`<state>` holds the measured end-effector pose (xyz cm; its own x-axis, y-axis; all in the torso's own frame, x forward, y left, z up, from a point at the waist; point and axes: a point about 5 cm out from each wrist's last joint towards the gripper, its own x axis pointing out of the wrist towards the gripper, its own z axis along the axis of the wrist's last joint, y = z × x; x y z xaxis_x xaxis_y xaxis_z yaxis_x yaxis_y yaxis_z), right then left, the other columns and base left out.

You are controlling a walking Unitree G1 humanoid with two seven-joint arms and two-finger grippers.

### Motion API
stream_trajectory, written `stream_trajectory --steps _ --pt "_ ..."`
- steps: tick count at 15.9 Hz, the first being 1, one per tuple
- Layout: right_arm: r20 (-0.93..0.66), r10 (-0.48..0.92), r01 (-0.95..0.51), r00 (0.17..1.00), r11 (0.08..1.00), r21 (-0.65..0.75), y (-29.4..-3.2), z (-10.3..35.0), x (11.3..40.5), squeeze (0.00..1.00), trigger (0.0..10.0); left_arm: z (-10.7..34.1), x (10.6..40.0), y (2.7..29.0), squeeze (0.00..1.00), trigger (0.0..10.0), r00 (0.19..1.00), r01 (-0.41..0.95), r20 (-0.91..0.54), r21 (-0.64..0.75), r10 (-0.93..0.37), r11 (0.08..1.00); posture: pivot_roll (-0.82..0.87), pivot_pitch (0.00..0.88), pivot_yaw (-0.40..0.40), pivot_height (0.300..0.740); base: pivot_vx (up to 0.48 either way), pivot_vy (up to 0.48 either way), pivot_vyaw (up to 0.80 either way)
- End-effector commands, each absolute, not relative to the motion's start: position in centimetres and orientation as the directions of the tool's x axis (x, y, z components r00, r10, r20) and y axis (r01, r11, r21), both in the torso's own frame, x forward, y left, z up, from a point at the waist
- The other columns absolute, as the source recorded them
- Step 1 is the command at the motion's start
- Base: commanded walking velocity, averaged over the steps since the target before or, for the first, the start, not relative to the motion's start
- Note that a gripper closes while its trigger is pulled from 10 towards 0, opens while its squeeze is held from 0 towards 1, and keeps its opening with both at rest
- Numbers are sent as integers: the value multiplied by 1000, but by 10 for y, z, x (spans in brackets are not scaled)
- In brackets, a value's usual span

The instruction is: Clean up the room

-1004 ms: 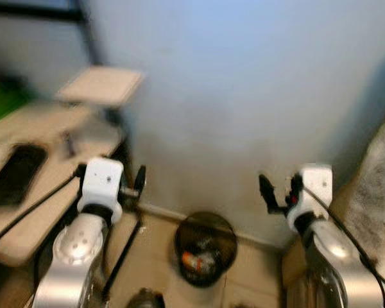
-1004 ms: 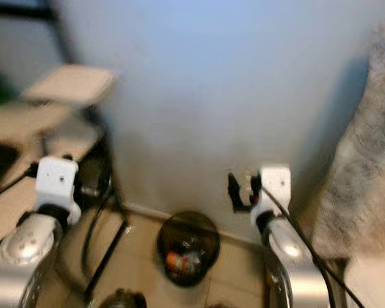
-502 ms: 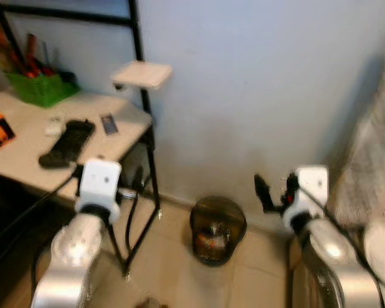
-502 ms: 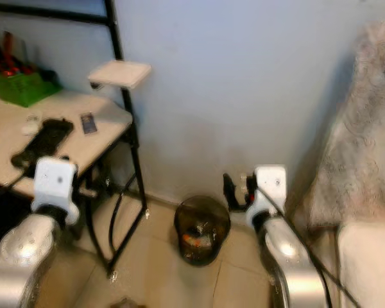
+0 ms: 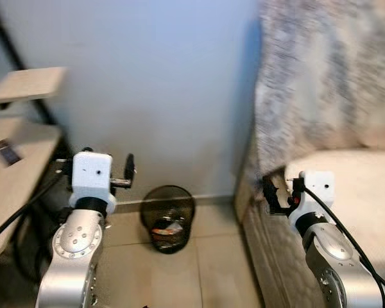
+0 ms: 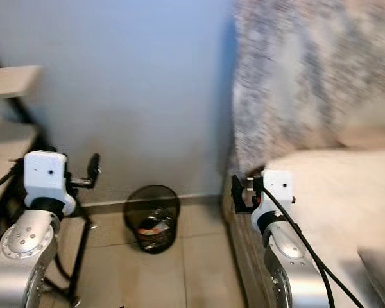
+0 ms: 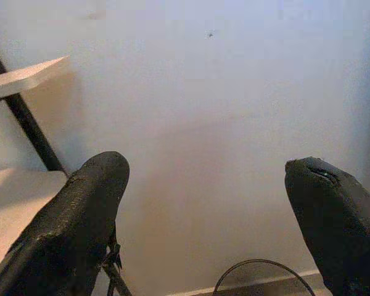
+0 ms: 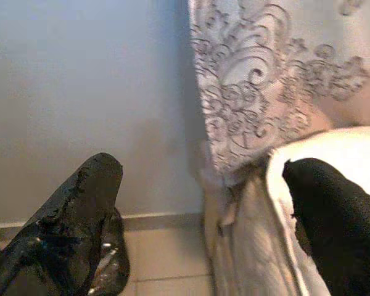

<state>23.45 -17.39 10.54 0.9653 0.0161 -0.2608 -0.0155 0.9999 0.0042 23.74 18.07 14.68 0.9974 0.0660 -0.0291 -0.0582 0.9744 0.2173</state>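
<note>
Left claw [image 7: 203,203] is held wide apart in the air, nothing gripped or touched, facing the blue wall [image 5: 160,83]. Right claw [image 8: 203,209] is likewise spread wide and unladen, beside the bed [image 5: 359,186]. A black mesh wastebasket [image 5: 167,210] with litter inside is seen on the floor [image 5: 205,263] against the wall, between the worktop [image 5: 13,167] and the bed.

The right claw [image 8: 200,203], fingers [image 8: 80,216] spread apart, faces a pale wall [image 8: 86,92]; a lace-patterned cloth [image 8: 265,80] hangs upper right over what may be a bed [image 8: 277,185].
</note>
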Motion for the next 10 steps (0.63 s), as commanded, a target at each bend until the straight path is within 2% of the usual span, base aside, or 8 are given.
stream_trajectory --steps 1,2,3,6,9,10 --pt "-258 -5 2 966 1000 -12 -174 105 237 0 10000 145 237 186 0 10000 995 -81 -30 226 90 971 34 0 23 740 0 0 -800" --pt "-273 -34 34 961 999 -4 -178 103 236 0 10000 146 237 180 0 10000 999 4 -53 199 7 980 34 0 27 740 0 0 -800" --pt "-266 -53 55 963 999 0 -180 105 236 0 10000 147 237 177 0 10000 998 33 -60 161 -24 986 30 0 33 740 0 0 -800" --pt "-201 -74 78 977 997 11 -181 114 240 0 10000 148 240 174 0 10000 998 50 -51 163 -42 985 20 0 44 740 0 0 -796" --pt "-162 -149 139 976 988 -68 -187 115 241 0 10000 153 244 172 0 10000 997 78 -30 174 -74 982 12 0 48 740 0 0 -783" --pt "-176 -129 124 976 992 -37 -185 114 241 0 10000 153 244 172 0 10000 997 81 -32 175 -77 981 11 0 47 740 0 0 -781"
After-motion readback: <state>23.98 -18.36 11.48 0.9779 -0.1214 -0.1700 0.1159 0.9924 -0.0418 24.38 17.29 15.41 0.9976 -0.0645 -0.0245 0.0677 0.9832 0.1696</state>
